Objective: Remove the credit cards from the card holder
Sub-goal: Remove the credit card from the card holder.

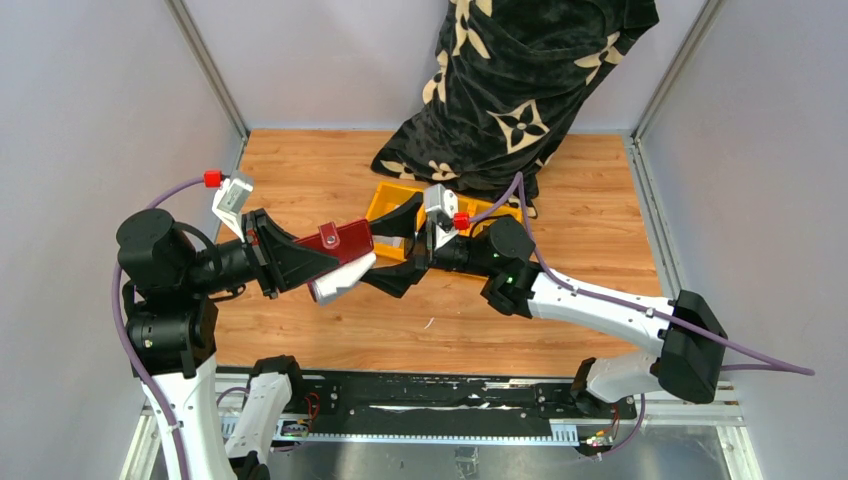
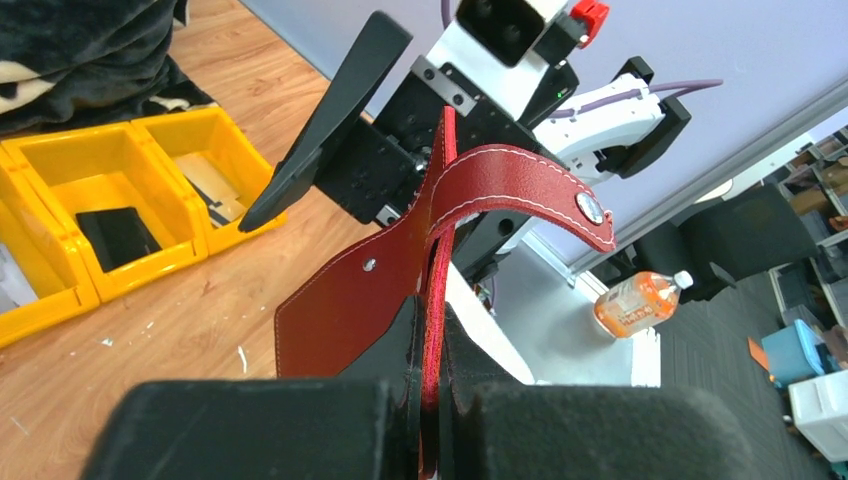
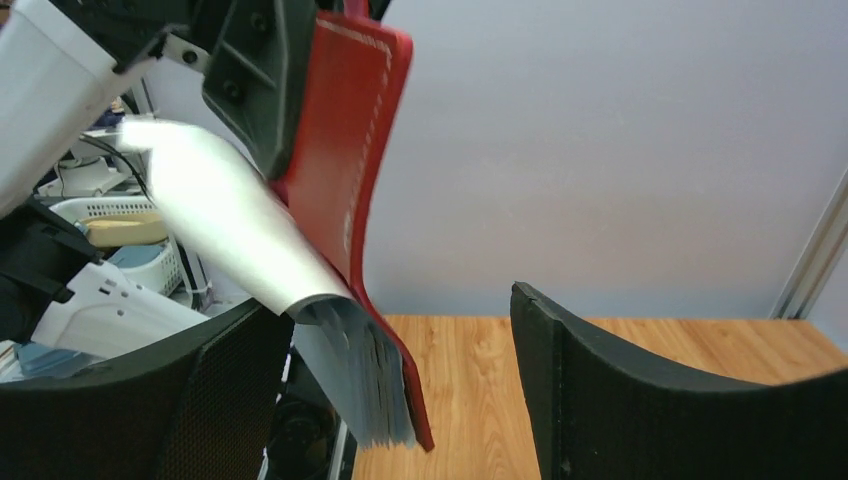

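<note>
With left arm extended rightward, left gripper [image 1: 322,258] clamps dark red leather-like folding card holder [image 1: 347,240], long axis level, pointing into spread right gripper [image 1: 396,250].

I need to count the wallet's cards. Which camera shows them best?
Right wrist view: the credit cards show as a grey stack of edges inside the card holder. Top external shows only a silvery flap; left wrist, only red leather.

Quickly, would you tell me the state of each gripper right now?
Left gripper: closed on the card holder.
Right gripper: open, holding nothing.
</note>
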Available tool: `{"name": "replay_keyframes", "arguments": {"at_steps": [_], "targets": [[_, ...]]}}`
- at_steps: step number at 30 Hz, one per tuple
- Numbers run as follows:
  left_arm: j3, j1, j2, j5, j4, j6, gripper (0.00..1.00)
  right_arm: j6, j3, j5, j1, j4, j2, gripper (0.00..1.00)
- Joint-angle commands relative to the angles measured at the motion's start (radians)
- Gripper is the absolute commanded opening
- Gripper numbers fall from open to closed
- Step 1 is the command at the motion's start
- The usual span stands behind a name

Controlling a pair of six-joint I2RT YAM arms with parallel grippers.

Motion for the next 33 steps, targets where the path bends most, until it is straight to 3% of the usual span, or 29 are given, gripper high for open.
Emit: {"name": "replay_keyframes", "arguments": {"at_steps": [1,7,13,15,23,24,26,29,31,33], "targets": [[0.016,0.000,0.003,0.053,0.005,-0.036,0.00,-0.010,0.061,0.041,0.020,0.084,-0.014,0.81],[0.011,0.000,0.001,0.057,0.005,-0.028,0.00,0.065,0.080,-0.011,0.020,0.114,-0.010,0.81],[0.011,0.000,-0.001,0.069,0.005,-0.026,0.00,0.107,0.100,-0.028,0.020,0.094,-0.001,0.67],[0.009,0.000,-0.004,0.071,0.005,-0.025,0.00,0.129,0.113,-0.042,0.020,0.087,0.006,0.58],[-0.002,0.000,-0.010,0.028,0.006,-0.003,0.02,0.230,0.162,-0.088,0.016,0.045,0.016,0.02],[-0.002,0.000,-0.014,0.006,0.008,0.009,0.10,0.249,0.167,-0.081,0.015,0.016,0.011,0.00],[-0.013,0.000,-0.020,-0.024,0.043,-0.005,0.41,0.270,0.179,-0.055,0.010,-0.063,-0.005,0.00],[-0.073,0.000,-0.046,-0.043,0.257,-0.165,0.82,0.300,0.183,0.002,-0.008,-0.198,-0.047,0.00],[-0.074,0.000,-0.056,-0.069,0.304,-0.199,0.95,0.337,0.172,0.011,-0.024,-0.235,-0.073,0.00],[-0.052,0.000,-0.059,-0.096,0.307,-0.179,0.98,0.377,0.155,0.034,-0.041,-0.264,-0.096,0.00]]}}
